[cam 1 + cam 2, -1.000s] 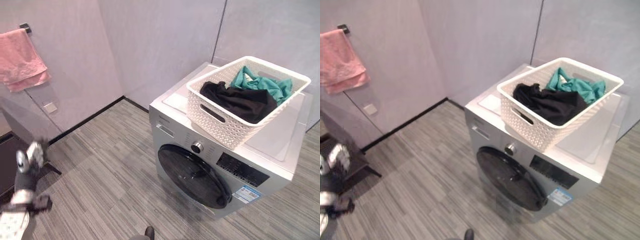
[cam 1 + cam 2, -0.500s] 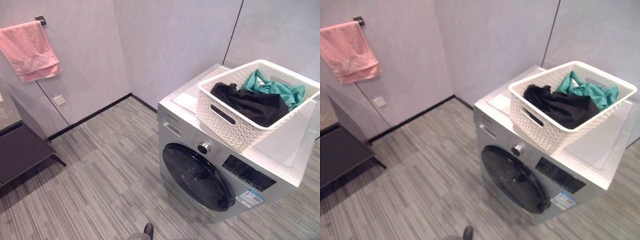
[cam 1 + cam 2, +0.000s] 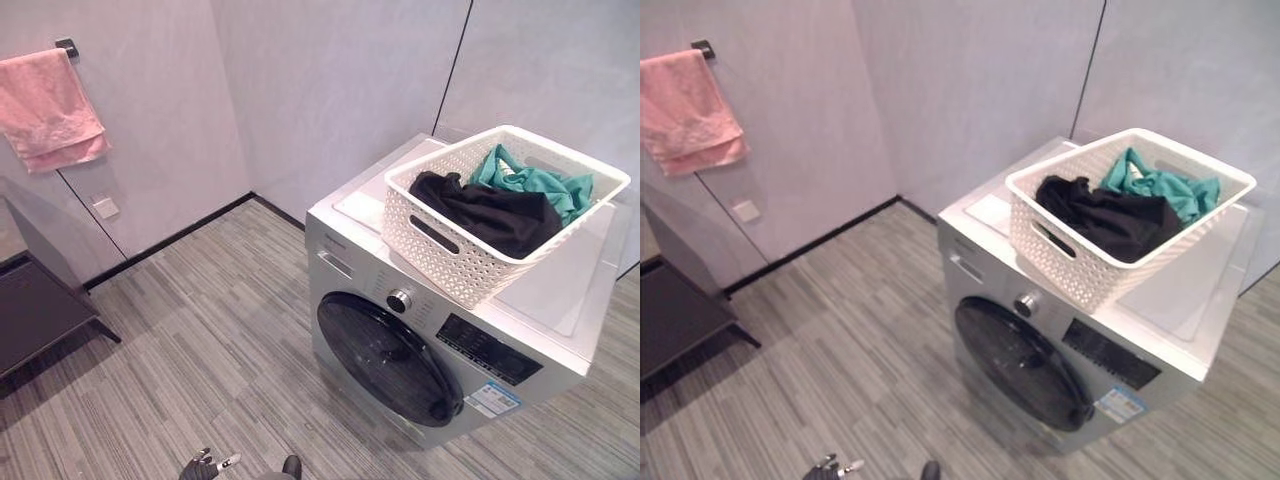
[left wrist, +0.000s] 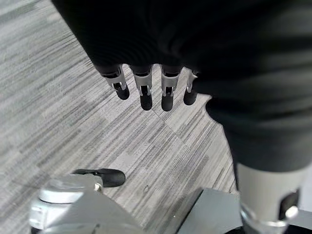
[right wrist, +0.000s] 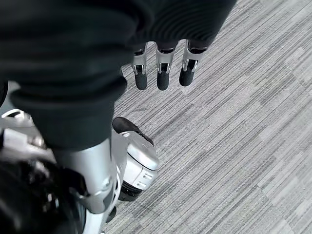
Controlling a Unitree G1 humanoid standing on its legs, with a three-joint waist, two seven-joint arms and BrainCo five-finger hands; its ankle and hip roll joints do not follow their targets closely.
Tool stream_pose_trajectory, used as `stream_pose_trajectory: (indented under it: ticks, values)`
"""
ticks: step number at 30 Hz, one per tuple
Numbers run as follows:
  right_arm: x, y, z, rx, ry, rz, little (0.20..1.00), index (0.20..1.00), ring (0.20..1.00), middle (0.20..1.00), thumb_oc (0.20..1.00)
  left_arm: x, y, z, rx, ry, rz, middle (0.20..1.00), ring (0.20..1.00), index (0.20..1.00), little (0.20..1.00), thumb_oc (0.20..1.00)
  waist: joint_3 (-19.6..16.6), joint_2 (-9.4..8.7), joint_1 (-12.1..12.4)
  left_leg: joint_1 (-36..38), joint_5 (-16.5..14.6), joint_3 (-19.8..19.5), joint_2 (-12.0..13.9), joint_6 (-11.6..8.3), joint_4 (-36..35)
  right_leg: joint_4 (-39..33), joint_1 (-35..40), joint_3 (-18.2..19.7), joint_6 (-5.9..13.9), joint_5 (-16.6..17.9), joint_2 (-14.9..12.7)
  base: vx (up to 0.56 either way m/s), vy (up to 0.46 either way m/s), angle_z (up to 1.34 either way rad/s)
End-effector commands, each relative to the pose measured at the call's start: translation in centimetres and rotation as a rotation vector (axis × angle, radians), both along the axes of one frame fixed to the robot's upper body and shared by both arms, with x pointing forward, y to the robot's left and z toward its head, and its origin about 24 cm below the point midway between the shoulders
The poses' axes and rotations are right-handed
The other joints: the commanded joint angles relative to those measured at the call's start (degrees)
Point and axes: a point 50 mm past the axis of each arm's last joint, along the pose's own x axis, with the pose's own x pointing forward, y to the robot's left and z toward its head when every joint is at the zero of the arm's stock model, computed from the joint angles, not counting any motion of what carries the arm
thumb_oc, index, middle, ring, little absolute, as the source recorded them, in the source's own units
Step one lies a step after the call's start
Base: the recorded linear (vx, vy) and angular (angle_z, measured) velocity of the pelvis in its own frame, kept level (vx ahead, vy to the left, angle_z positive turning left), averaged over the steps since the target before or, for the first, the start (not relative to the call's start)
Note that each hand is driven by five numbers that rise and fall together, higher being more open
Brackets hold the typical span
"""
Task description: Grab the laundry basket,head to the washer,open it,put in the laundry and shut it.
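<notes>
A white woven laundry basket (image 3: 470,255) stands on top of the silver washer (image 3: 340,250), near its middle. Inside lie a black garment (image 3: 485,205) and a teal one (image 3: 535,180). The washer's round dark door (image 3: 385,360) is shut. My left hand (image 4: 145,92) hangs over the plank floor with straight fingers and nothing in it; its fingertips also peek in at the bottom edge of the left eye view (image 3: 205,465), well left of the washer. My right hand (image 5: 163,73) hangs likewise over the floor, fingers straight and empty.
A pink towel (image 3: 48,110) hangs on a wall rail at upper left. A dark low bench (image 3: 35,310) stands against the left wall, with a wall socket (image 3: 103,207) above it. Grey plank floor (image 3: 200,350) stretches between me and the washer, which sits in the corner.
One second ago my left hand was raised at the left edge; now it hangs low at the bottom edge. The camera has shifted slightly. Basket and washer have not moved.
</notes>
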Motion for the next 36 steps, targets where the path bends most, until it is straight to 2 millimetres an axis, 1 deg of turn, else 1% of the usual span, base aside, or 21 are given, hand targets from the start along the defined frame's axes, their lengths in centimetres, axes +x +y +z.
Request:
stream_pose_trajectory:
  ticks: [1, 8, 12, 16, 17, 18, 19, 24, 27, 31, 32, 33, 34, 35, 36]
  values:
    - [2.2, 0.5, -0.2, 0.025, -0.06, 0.038, 1.0, 1.0, 1.0, 1.0, 1.0, 1.0, 0.3, 0.2, 0.042, -0.018, -0.045, 1.0, 1.0, 1.0, 1.0, 1.0, -0.21, 0.99, 0.51, -2.32, -1.87, 0.66, 3.14, -1.95, 3.31, 2.91, -0.26, 3.75, 2.61, -4.19, -2.59, 0.0, 0.0, 0.0]
    - [2.0, 1.0, -0.2, 0.045, -0.05, 0.076, 1.0, 1.0, 1.0, 1.0, 1.0, 0.5, 0.2, 0.0, 0.047, 0.003, -0.054, 1.0, 1.0, 1.0, 1.0, 1.0, -0.34, 1.08, 0.28, -1.52, -1.97, 1.0, 3.0, -1.92, 2.85, 2.85, 0.03, 3.88, 2.77, -4.12, -2.88, 0.0, 0.0, 0.0]
    - [2.0, 0.9, -0.2, 0.041, -0.047, 0.089, 1.0, 1.0, 1.0, 1.0, 1.0, 0.4, 0.2, 0.0, 0.049, 0.004, -0.049, 1.0, 1.0, 1.0, 1.0, 1.0, -0.21, 1.0, 0.3, -1.39, -2.15, 1.12, 3.1, -1.88, 2.99, 2.92, -0.01, 4.18, 2.83, -4.03, -2.94, 0.0, 0.0, 0.0]
    - [1.9, 0.8, -0.2, 0.046, -0.057, 0.062, 1.0, 1.0, 1.0, 1.0, 1.0, -0.1, 0.4, 0.0, 0.051, 0.014, -0.025, 1.0, 1.0, 1.0, 1.0, 1.0, -0.14, 1.02, 0.08, -1.06, -2.18, 1.52, 3.23, -1.9, 2.84, 2.79, -0.12, 4.51, 2.91, -3.92, -2.94, 0.0, 0.0, 0.0]
    - [1.5, 0.0, 0.0, 0.024, -0.052, 0.065, 1.0, 1.0, 1.0, 1.0, 1.0, -0.3, 0.5, -0.1, 0.049, 0.015, -0.016, 1.0, 1.0, 1.0, 1.0, 1.0, -0.19, 1.03, -0.06, -1.0, -2.12, 1.57, 3.27, -1.96, 2.73, 2.72, -0.1, 4.63, 2.92, -3.92, -2.9, 0.0, 0.0, 0.0]
    - [1.2, -0.2, 0.0, 0.014, -0.051, 0.061, 1.0, 1.0, 1.0, 1.0, 1.0, -0.4, 0.5, -0.1, 0.049, 0.018, -0.015, 1.0, 1.0, 1.0, 1.0, 1.0, -0.18, 1.04, -0.23, -1.0, -2.1, 1.6, 3.29, -1.97, 2.66, 2.7, -0.13, 4.69, 2.89, -3.95, -2.85, 0.0, -0.003, -0.11]
    - [1.5, -0.1, 0.0, 0.022, -0.046, 0.055, 1.0, 1.0, 1.0, 1.0, 1.0, -0.3, 0.3, -0.1, 0.045, 0.02, -0.027, 1.0, 1.0, 1.0, 1.0, 1.0, -0.17, 1.12, -0.46, -0.87, -2.09, 1.7, 3.3, -1.95, 2.55, 2.67, -0.18, 4.8, 2.92, -3.91, -2.81, -0.01, 0.002, -0.2]
    - [1.3, -0.1, 0.0, 0.022, -0.025, 0.088, 1.0, 1.0, 1.0, 1.0, 1.0, -0.3, 0.3, -0.1, 0.04, 0.021, -0.028, 1.0, 1.0, 1.0, 1.0, 1.0, -0.39, 1.25, -0.53, -0.51, -2.15, 1.69, 3.38, -1.96, 2.24, 2.43, -0.05, 4.95, 3.0, -3.87, -2.84, 0.0, 0.001, -0.07]
    - [2.1, -0.1, 0.0, 0.026, -0.052, 0.083, 1.0, 1.0, 1.0, 1.0, 1.0, -0.4, 0.4, -0.1, 0.039, 0.019, -0.016, 1.0, 1.0, 1.0, 1.0, 1.0, -0.38, 1.21, -0.51, -0.4, -2.2, 1.7, 3.32, -1.99, 2.13, 2.51, -0.12, 5.13, 3.02, -3.98, -2.78, 0.0, 0.0, 0.0]
    - [2.4, -0.3, 0.0, 0.024, -0.054, 0.11, 1.0, 1.0, 1.0, 1.0, 1.0, -0.2, 0.8, 0.1, 0.041, 0.003, 0.007, 1.0, 1.0, 1.0, 1.0, 1.0, -0.29, 1.16, 0.18, -0.35, -2.21, 1.52, 3.37, -1.68, 2.14, 5.16, -1.14, 5.27, 3.03, -4.62, -2.87, -0.01, -0.005, 0.0]
    - [2.7, -0.4, 0.0, 0.028, -0.056, 0.123, 1.0, 1.0, 1.0, 1.0, 1.0, 0.2, 1.4, 0.4, 0.047, -0.019, 0.033, 1.0, 1.0, 1.0, 1.0, 1.0, 0.28, 1.28, 0.89, -0.51, -2.05, 1.06, 3.84, -1.38, 2.44, 9.3, -2.81, 5.49, 2.95, -5.6, -2.87, -0.11, -0.061, -0.02]
    - [3.4, -0.7, 0.1, 0.024, -0.07, 0.13, 1.0, 1.0, 1.0, 1.0, 1.0, 1.1, 2.1, 0.9, 0.062, -0.058, 0.048, 1.0, 1.0, 1.0, 1.0, 1.0, 1.47, 1.2, 1.34, -1.95, -1.73, -0.87, 4.24, -1.23, 3.94, 13.8, -4.45, 7.33, 2.56, -8.02, -2.05, -0.11, -0.059, -0.02]
    - [3.5, -0.8, 0.1, 0.024, -0.07, 0.129, 1.0, 1.0, 1.0, 1.0, 1.0, 1.2, 2.1, 0.9, 0.062, -0.058, 0.048, 1.0, 1.0, 1.0, 1.0, 1.0, 1.31, 1.23, 1.3, -2.25, -1.66, -0.94, 4.26, -1.22, 4.01, 13.72, -4.64, 7.27, 2.56, -7.87, -2.0, -0.12, -0.064, 0.02]
    - [4.0, -1.0, 0.2, 0.019, -0.088, 0.119, 1.0, 1.0, 1.0, 1.0, 1.0, 2.1, 2.3, 1.3, 0.067, -0.088, 0.031, 1.0, 1.0, 1.0, 1.0, 1.0, 1.81, 1.12, 1.29, -4.2, -1.34, -2.68, 4.03, -1.16, 5.34, 15.93, -5.87, 10.05, 2.67, -8.84, -0.98, -0.15, -0.092, 0.29]
    - [4.9, -1.4, 0.4, 0.016, -0.136, 0.07, 1.0, 1.0, 1.0, 1.0, 1.0, 4.2, 2.0, 2.0, 0.067, -0.154, -0.04, 1.0, 1.0, 1.0, 1.0, 1.0, 2.51, 0.81, 0.63, -7.59, -0.4, -7.19, 2.51, -0.83, 7.41, 19.67, -7.23, 20.7, 2.57, -10.75, 2.58, -0.15, -0.093, 0.54]
